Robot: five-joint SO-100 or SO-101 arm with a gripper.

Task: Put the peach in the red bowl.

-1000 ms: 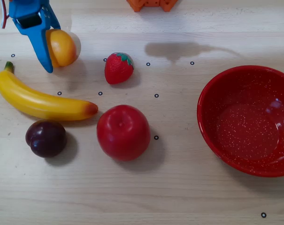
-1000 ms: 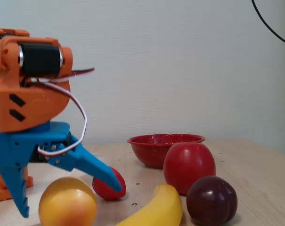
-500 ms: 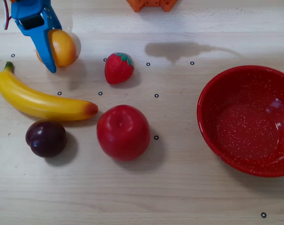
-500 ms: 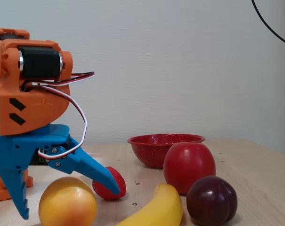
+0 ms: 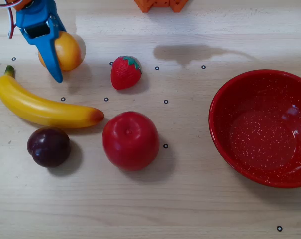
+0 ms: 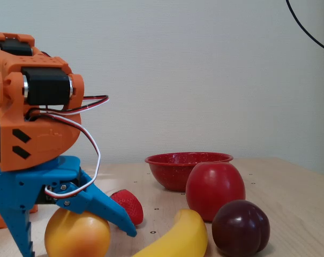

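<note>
The peach (image 5: 69,51) is a small yellow-orange ball at the far left of the table in the overhead view, and it lies low at the front in the fixed view (image 6: 70,238). My blue gripper (image 5: 47,56) is down over it with the jaws spread wide. In the fixed view the gripper (image 6: 78,243) has one finger on each side of the peach, the right finger slanting down past its right side. The peach is not clamped. The red bowl (image 5: 225,99) stands empty at the right edge, far from the gripper, and it also shows at the back in the fixed view (image 6: 172,160).
A banana (image 5: 41,107), a dark plum (image 5: 49,147), a red apple (image 5: 130,140) and a strawberry (image 5: 125,72) lie on the table. The arm's orange base (image 5: 160,5) is at the top edge.
</note>
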